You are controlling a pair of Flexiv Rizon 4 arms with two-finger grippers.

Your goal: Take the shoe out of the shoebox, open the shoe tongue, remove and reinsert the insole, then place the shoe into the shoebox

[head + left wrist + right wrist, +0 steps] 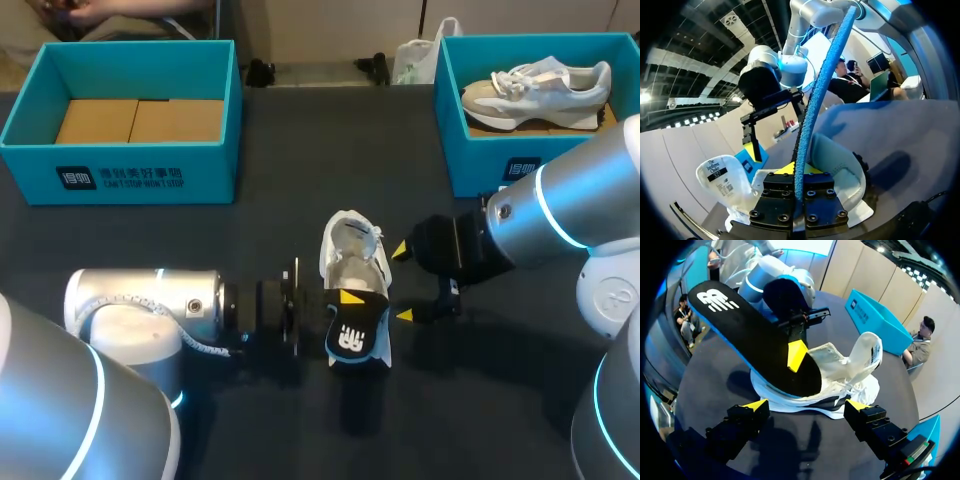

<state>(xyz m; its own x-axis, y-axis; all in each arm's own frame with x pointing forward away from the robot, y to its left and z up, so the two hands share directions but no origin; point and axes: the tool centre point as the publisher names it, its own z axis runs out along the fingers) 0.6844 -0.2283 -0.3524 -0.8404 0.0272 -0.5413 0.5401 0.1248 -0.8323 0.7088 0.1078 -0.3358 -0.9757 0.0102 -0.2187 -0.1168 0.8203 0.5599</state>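
At 10 o'clock on the dark table (200,240): an open teal shoebox (130,165), with brown cardboard sheets (140,120) on its floor.

Coming in from 8 o'clock: the left arm (150,305), with the left gripper (345,305) over the near end of the shoe. Closed tight on the insole (358,335), one yellow-tipped finger on each face. Same grip in the left wrist view: left gripper (799,170) pinching the insole (815,100), seen there edge-on, with the blue rim rising straight from between the fingers.

In the middle of the table: the white shoe (352,255), standing on its sole, running from 12 to 6 o'clock, outside both boxes. Tongue (722,177) pulled up and back from the opening.

In the right wrist view, ahead of the fingers: the insole (750,330), black on top with a white logo, held tilted above the white shoe (830,365). One end low at the shoe's opening, the logo end raised. Not possible to tell if the low end is inside.

At 3 o'clock of the shoe, just beside it but apart: the right gripper (402,283), fingers spread wide, holding nothing, touching nothing.

At 2 o'clock: a second teal shoebox (480,150), with a grey and white sneaker (535,90) lying inside.
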